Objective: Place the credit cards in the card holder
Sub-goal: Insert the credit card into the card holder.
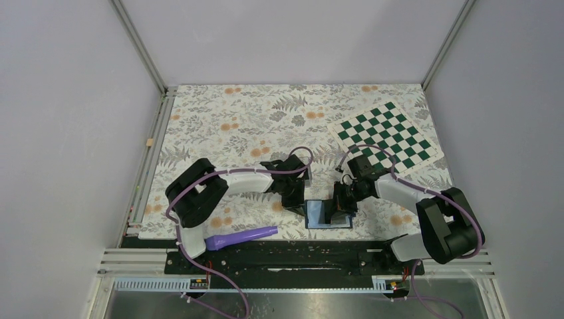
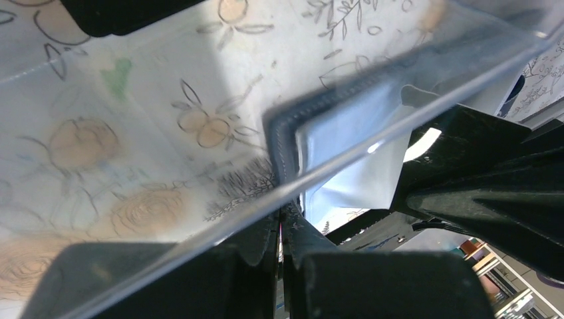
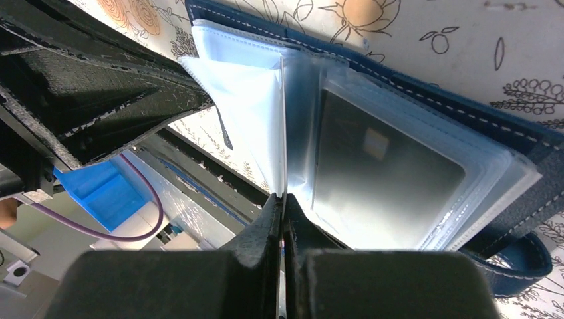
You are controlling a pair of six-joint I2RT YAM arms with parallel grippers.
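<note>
Navy holder [image 1: 326,214] lies open flat at the near edge of the floral cloth [image 1: 233,119], its near side just short of the black rail [image 1: 286,256] that carries the arm bases. Clear sleeves fan up from its spine, and a dark card [image 3: 386,173] sits inside one of the sleeves lying flat on the right half. The right gripper [image 3: 282,206] is pinched tight on a single sleeve leaf, holding it upright at the fold. The left gripper [image 2: 281,226] is closed on a thin clear sleeve leaf of the holder, so both sets of fingers crowd the same small patch with little gap between them. Beyond them the cloth runs open toward the back wall. A green checkered mat [image 1: 389,136] lies at the far right, well apart from the holder. A purple tool [image 1: 243,236] rests on the cloth's near edge to the left, beside the left arm's base and near the holder's left side.
</note>
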